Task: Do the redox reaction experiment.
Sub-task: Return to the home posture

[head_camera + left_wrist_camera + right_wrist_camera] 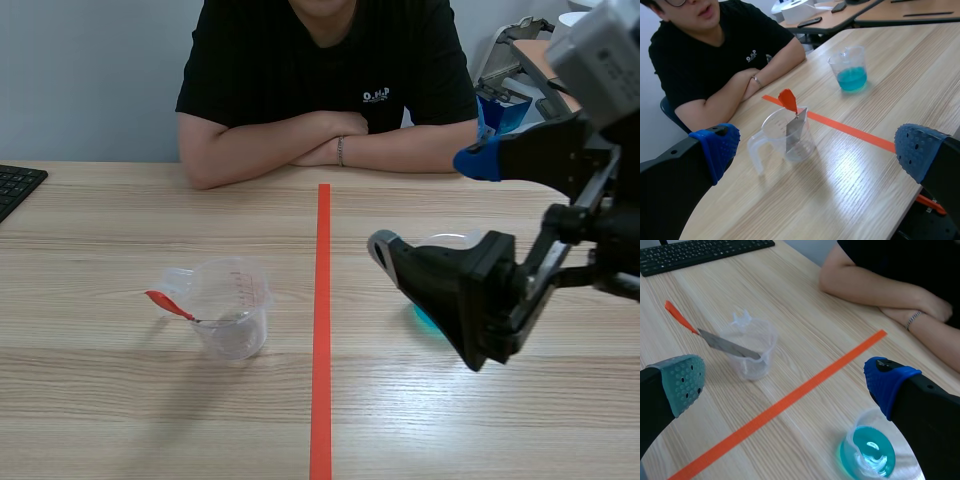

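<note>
My left gripper (817, 150) and right gripper (785, 385) are both wide open, nothing held. The clear plastic cup of blue liquid (867, 455) sits under the right one, and the clear plastic measuring jug (785, 137) with a red-handled metal spatula (792, 120) is ahead of the left.

Light wooden table (120, 400) with a clear measuring cup (235, 312), a cup of blue liquid (850, 70), a black keyboard (15, 187)

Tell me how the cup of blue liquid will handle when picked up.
The cup looks like thin clear plastic, so it may flex if squeezed. Open-topped and partly full of blue liquid, it would probably spill if tilted.
</note>
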Robot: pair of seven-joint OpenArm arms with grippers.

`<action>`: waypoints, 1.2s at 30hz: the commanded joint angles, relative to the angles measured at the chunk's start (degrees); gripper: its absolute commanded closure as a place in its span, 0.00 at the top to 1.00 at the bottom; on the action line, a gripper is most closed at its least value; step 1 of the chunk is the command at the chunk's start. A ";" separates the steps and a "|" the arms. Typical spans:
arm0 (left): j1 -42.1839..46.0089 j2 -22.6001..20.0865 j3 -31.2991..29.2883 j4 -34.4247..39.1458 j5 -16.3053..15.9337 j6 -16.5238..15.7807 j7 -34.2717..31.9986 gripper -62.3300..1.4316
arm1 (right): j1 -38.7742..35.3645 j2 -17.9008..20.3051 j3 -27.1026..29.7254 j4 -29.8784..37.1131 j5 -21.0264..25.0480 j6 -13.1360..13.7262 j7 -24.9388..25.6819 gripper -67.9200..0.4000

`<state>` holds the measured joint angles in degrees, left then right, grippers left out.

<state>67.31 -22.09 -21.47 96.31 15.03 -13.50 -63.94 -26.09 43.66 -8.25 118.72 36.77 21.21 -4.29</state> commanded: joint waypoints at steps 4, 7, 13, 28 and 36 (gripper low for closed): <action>0.28 -3.19 0.26 4.48 -8.35 0.28 8.31 1.00 | -6.23 -0.31 7.63 3.76 1.40 -0.26 1.05 1.00; 0.31 -6.60 0.85 6.38 -14.84 0.28 12.15 1.00 | -9.66 -0.31 11.58 5.42 2.43 -0.26 1.05 1.00; 0.35 -11.80 0.90 7.34 -22.53 0.31 14.19 1.00 | -12.81 -0.33 14.14 5.70 3.17 -0.26 1.03 1.00; 0.92 -12.07 0.90 7.76 -26.36 0.33 15.58 1.00 | -12.96 -0.37 14.19 5.68 3.13 -0.26 0.83 1.00; 2.97 -8.98 0.83 8.66 -23.28 1.42 14.05 1.00 | -12.96 -0.37 14.19 5.68 0.87 -0.26 0.52 1.00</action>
<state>70.17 -31.70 -20.75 103.28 -8.10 -12.43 -48.64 -39.70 43.31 6.13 124.14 37.43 21.19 -4.49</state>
